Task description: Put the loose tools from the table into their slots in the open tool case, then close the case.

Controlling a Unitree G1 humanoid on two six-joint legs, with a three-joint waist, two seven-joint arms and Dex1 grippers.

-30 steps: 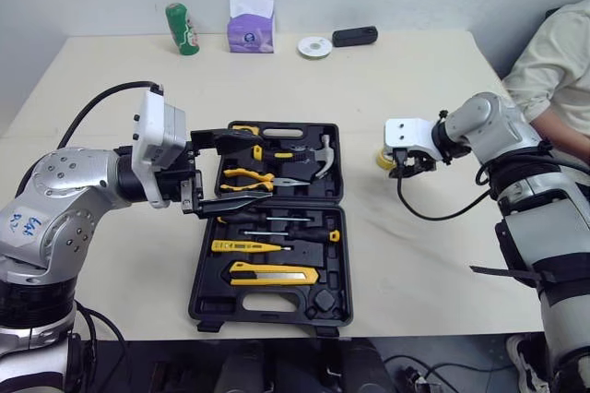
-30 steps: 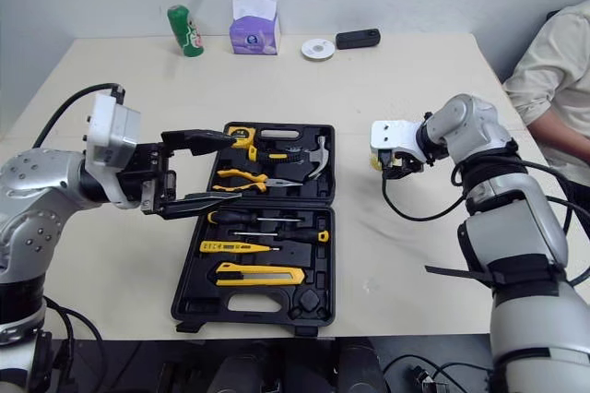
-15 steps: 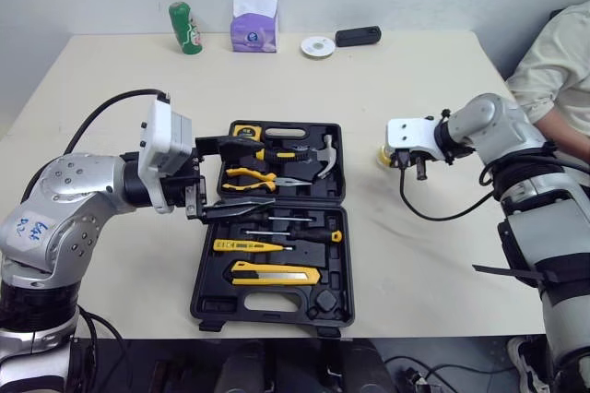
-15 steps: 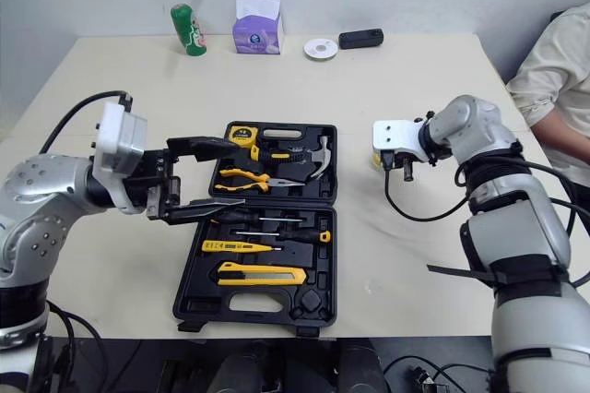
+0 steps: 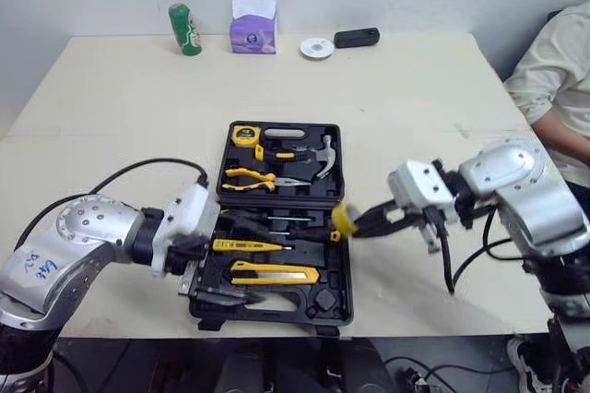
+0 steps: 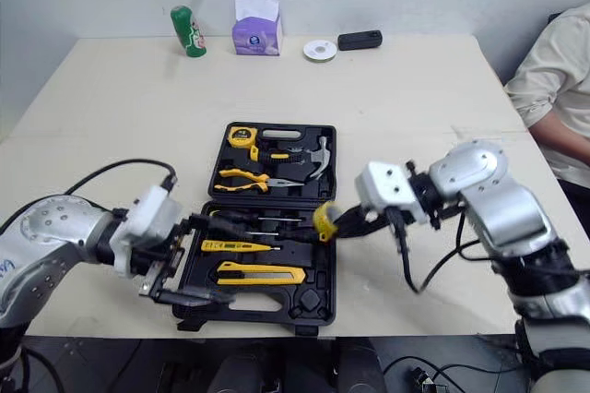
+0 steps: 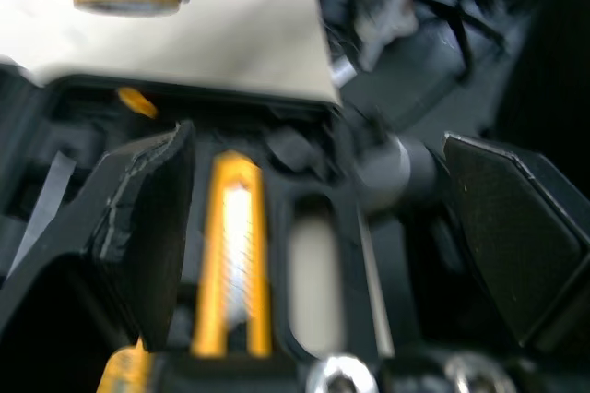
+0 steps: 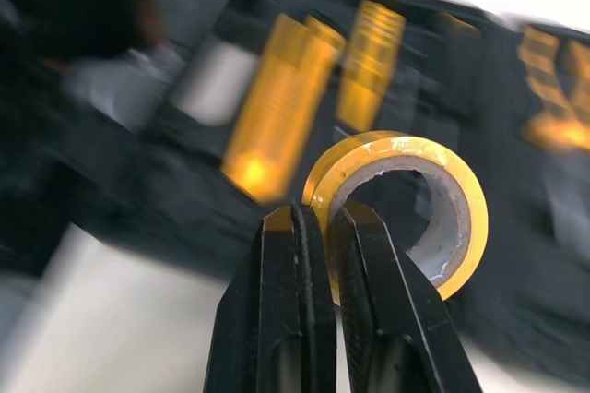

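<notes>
right gripper (image 8: 318, 220) pinches tape roll (image 8: 458, 218) at tool case (image 5: 338, 164) edge | left gripper (image 7: 313, 162) spread wide, empty

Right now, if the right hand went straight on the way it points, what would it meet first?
Likely the tool case, near its screwdrivers; the tape roll in the right hand leads. Height unclear.

Case (image 5: 343, 293): lies open mid-table.
Far half: tape measure (image 5: 243, 135) in the far left corner, hammer (image 5: 319, 157) to the right, pliers (image 5: 247, 176) in front of them.
Near half: knife (image 5: 274, 272) in front of the screwdrivers (image 5: 277, 223).
Tape roll (image 5: 344, 219): at the case's right rim, pinched by the right gripper (image 5: 356, 224).
Left gripper (image 5: 229, 259): at the case's near left corner, fingers spread.
Back edge, left to right: can (image 5: 184, 29), tissue box (image 5: 252, 29), disc (image 5: 316, 47), small device (image 5: 356, 37).
Person (image 5: 553, 70): to the right of the table.
</notes>
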